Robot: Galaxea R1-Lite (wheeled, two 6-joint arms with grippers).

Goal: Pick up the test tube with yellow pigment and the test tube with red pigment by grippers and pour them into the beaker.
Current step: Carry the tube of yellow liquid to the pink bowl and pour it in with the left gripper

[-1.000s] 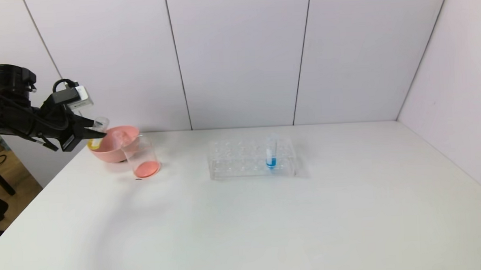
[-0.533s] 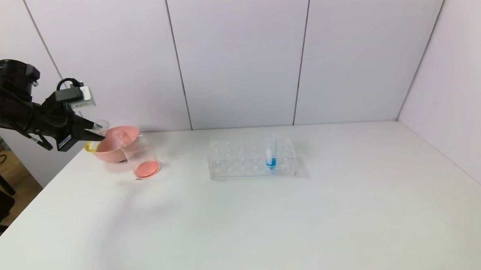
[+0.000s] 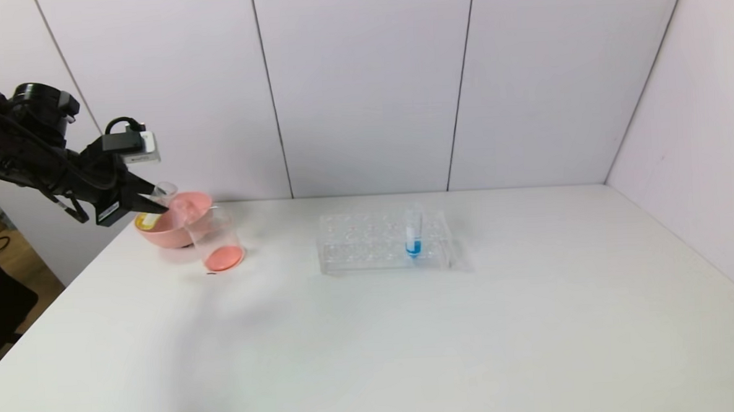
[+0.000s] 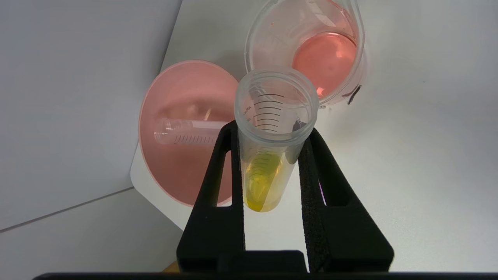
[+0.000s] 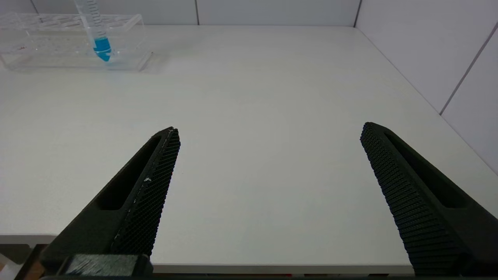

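My left gripper hangs at the table's far left corner, shut on the test tube with yellow pigment. In the left wrist view the tube sits tilted between the black fingers, open mouth toward the beaker, yellow liquid pooled at its round end. The beaker stands beside the pink bowl and holds red-orange liquid. No test tube with red pigment shows. My right gripper stands open and empty over the table's near edge.
A pink bowl sits just under the left gripper, and an empty clear tube lies inside it. A clear tube rack stands mid-table with one blue-liquid tube.
My left arm has shifted a little to the right, carrying the yellow tube closer over the pink bowl toward the beaker. Nothing else has moved.
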